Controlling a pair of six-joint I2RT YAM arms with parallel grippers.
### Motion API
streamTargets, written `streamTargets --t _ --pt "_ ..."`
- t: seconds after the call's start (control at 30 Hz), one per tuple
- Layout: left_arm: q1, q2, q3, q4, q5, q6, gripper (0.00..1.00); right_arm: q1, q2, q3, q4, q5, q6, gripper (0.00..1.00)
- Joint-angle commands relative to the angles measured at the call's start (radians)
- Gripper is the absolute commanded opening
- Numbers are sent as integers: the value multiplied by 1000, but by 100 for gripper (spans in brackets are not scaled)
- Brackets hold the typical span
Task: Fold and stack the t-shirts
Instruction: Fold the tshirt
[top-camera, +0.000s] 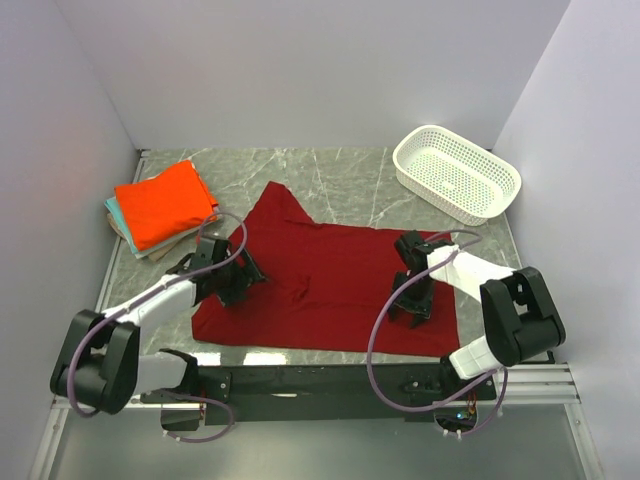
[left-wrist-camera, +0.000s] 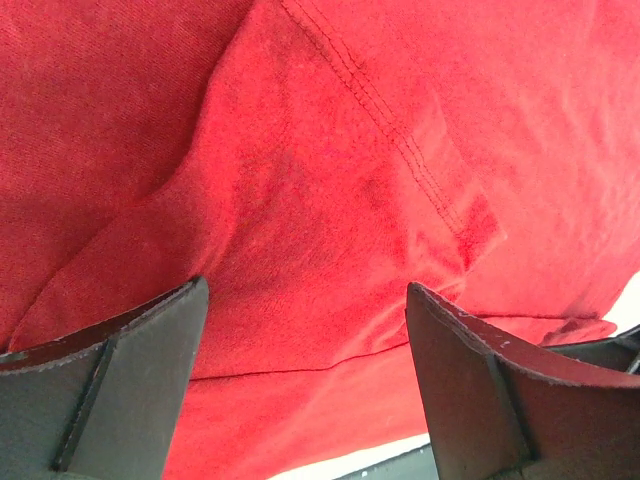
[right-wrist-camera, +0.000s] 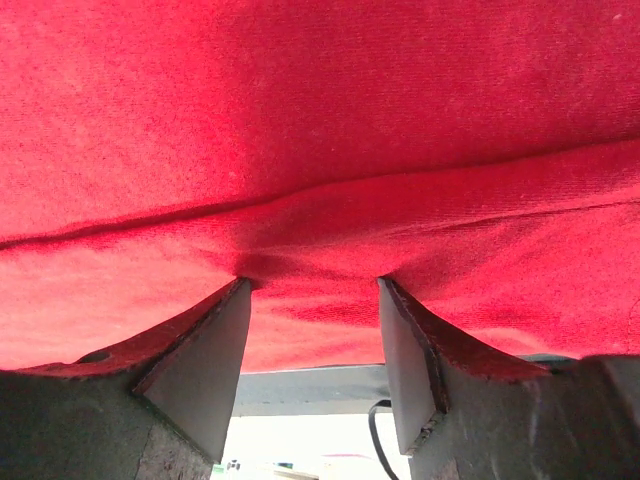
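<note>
Crimson t-shirt (top-camera: 330, 280) lies spread, long axis left-right.

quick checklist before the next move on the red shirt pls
1. Left hand open: ok, jaws wide apart over the cloth, nothing pinched.
2. Right hand open: ok, jaws apart, tips against a ridge of cloth.
3. Right hand has a hold on that ridge: not ok.
4. Red t-shirt lying flat: not ok, creases near the middle and a sleeve poking out at the back left.
5. Folded stack, orange on top, apart from the red shirt: ok.
6. Basket off the cloth: ok, at the back right.
</note>
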Motion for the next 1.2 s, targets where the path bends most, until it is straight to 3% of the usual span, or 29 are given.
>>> streamTargets --t 0.0,0.17,0.63,0.8,1.0,1.17 --pt "-9 -41 -77 -181 -59 -47 88 -1 -20 -56 -39 63 -2 62" --pt "-32 -136 -120 -215 -73 -94 88 -1 -60 -92 -51 57 6 62" --pt "-137 -219 -86 -343 -155 -184 89 -2 -124 -96 -95 57 15 62" --pt "-137 -256 -5 -388 -197 -172 91 -1 -155 8 -160 80 16 62" --pt "-137 -175 162 -394 -212 -112 93 -19 -147 189 -238 152 -19 62" --pt "-128 -103 274 -379 -223 -42 96 -148 -115 301 -215 187 -88 62"
